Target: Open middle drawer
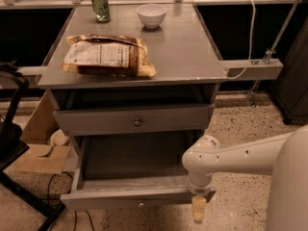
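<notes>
The middle drawer (130, 184) stands pulled far out of the gray cabinet, its shallow gray box empty and its flat front panel (134, 198) facing me with a tiny knob (140, 204) at its centre. My gripper (198, 210) hangs point-down at the right end of that front panel, just in front of it and below my white wrist (201, 163). I cannot tell whether it touches the panel. The drawer above (137, 121), with a round knob, is closed.
On the cabinet top (183, 52) lie a chip bag (108, 56), a green can (100, 6) and a white bowl (151, 15). A cardboard box (41, 148) stands on the floor at the left, by a black frame (14, 143). A cabled rail (252, 69) juts out at the right.
</notes>
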Robot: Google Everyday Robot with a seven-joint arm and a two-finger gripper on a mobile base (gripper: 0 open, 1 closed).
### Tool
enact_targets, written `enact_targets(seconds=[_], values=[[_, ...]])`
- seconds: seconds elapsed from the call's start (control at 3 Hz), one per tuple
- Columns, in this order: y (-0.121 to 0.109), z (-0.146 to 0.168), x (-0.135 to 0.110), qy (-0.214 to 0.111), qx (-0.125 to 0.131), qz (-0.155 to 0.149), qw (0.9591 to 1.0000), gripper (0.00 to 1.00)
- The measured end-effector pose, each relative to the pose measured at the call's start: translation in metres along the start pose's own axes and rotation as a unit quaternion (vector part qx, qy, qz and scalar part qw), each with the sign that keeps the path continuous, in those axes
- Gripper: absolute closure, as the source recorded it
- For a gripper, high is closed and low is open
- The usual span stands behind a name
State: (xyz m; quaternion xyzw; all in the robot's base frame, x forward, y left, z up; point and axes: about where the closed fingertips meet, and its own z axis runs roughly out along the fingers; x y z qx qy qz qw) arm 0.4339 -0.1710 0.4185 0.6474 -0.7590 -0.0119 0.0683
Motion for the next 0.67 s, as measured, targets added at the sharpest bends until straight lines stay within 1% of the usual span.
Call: enact_targets(seconds=[0.33,0.67], values=[[0.016,-0.049,0.0,0.004,0.025,-0.004,0.9997,0.0],[0.065,-0.108,-0.005,0.011,0.035,-0.016,0.9992,0.0]])
